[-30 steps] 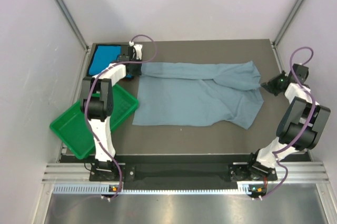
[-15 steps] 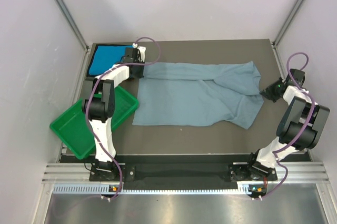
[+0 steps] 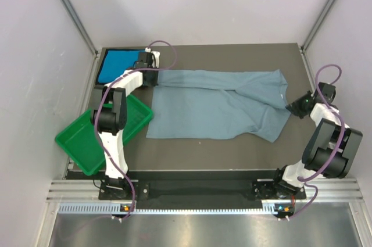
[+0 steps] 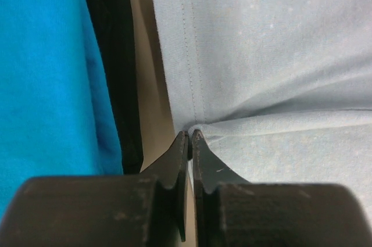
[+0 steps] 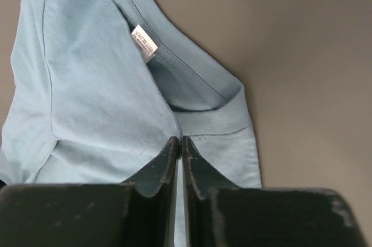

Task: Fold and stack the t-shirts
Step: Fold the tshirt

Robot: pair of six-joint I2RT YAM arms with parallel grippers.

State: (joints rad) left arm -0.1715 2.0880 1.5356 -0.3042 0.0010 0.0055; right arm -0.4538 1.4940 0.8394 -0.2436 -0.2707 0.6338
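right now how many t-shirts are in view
2. The grey-blue t-shirt lies spread across the middle, its ends pinched by the left gripper and right gripper. The turquoise t-shirt lies at the far left corner. Any beneath would be hidden.

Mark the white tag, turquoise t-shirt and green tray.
white tag (image 5: 145,43), right wrist view, centre of label.
turquoise t-shirt (image 3: 116,65), top external view, middle of cloth.
green tray (image 3: 79,138), top external view, bare floor.

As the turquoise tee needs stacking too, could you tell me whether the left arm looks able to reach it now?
Probably yes: the left end effector sits right beside the turquoise tee with nothing blocking, but it is shut on the grey tee and must release first.
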